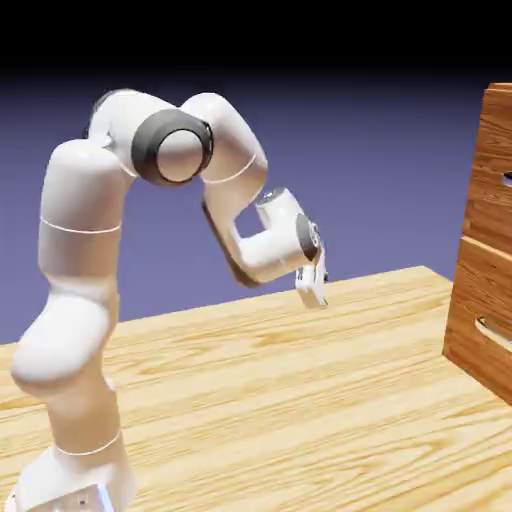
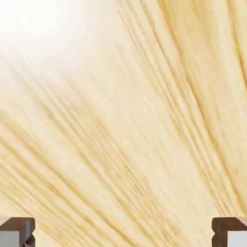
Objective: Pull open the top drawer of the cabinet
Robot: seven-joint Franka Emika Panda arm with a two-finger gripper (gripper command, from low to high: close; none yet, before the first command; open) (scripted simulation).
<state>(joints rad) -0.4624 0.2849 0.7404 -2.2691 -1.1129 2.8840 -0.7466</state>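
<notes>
At the exterior view's right edge, on the cabinet (image 1: 480, 310), we find the top drawer (image 1: 494, 170), its front flush above the lower panel (image 1: 484, 300) and its small handle (image 1: 508, 177) partly cut off by the frame. Well apart from the cabinet, near the exterior view's middle, our gripper (image 1: 316, 302) points down over the tabletop (image 2: 120, 120), released, its fingers spread wide with nothing between them. The step in hand, we judge, is the approach: we should raise the gripper to the cabinet's upper handle, turn the fingers toward that front, and straddle the bar squarely before closing, then pull straight away from the cabinet.
</notes>
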